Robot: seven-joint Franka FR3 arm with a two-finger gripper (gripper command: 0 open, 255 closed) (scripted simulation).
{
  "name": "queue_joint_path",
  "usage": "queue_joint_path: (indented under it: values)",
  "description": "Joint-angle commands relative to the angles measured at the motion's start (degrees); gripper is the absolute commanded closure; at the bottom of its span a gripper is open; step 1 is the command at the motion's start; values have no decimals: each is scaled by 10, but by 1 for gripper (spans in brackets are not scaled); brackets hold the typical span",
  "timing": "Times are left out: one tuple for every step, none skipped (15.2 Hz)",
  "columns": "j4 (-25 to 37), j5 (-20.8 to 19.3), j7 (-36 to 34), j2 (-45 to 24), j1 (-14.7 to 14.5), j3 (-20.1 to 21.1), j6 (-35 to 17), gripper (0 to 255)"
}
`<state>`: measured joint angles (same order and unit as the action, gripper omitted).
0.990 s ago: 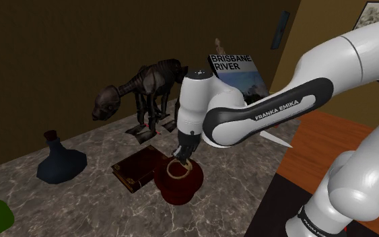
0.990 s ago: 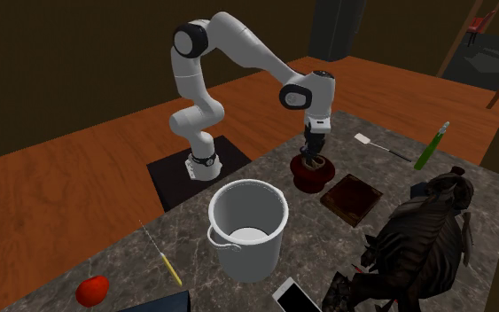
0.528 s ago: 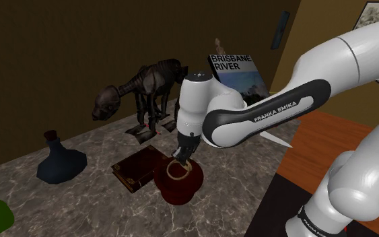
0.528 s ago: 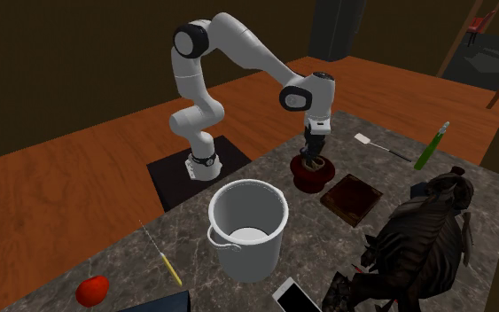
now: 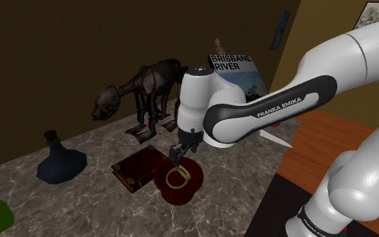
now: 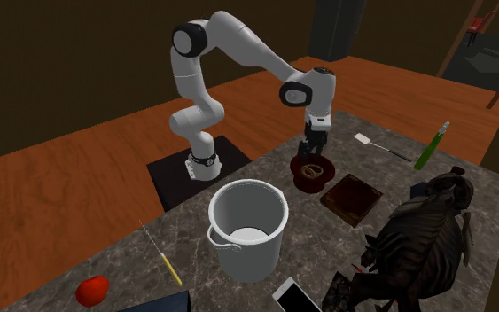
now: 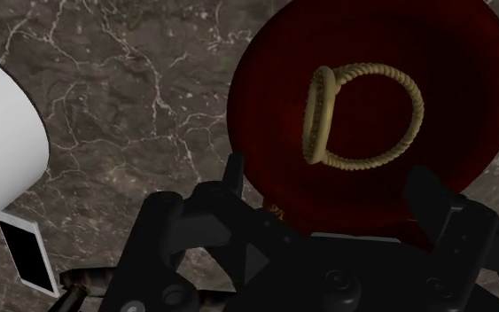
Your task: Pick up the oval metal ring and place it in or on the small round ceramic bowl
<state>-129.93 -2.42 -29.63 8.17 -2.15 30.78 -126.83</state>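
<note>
Placement looks done: you see the braided oval ring (image 7: 316,120) lying inside the dark red bowl (image 7: 274,106). Your hand (image 5: 178,155) hovers just above, fingers apart, gripping nothing. Next, lift straight clear without nudging the bowl.

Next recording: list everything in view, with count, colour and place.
ring: 1, tan, inside bowl
bowl: 1, dark red, under gripper
book: 1, brown, beside bowl
animal statue: 1, dark, beyond book
flask: 1, dark blue, shoulder view's left
magazine: 1, blue, beside statue
pot: 1, white, second exterior view's centre
fruit: 1, red, table corner
bottle: 1, green, table's edge
spatula: 1, white, near bottle
table: 1, grey marble
gripper: 1, black, open, above bowl
arm: 1, white
</note>
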Motion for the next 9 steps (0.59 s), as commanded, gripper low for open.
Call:
queue_joint_path:
  values:
    - [20,12,9,19,-3,-3,36,0]
    - [29,17,12,26,-4,-4,52,0]
    - [29,17,12,26,-4,-4,52,0]
    - [29,17,12,26,-4,-4,52,0]
    - [29,17,12,26,-4,-4,52,0]
    - [29,17,12,26,-4,-4,52,0]
    - [29,17,12,26,-4,-4,52,0]
    - [29,17,12,26,-4,-4,52,0]
    - [29,17,12,26,-4,-4,52,0]
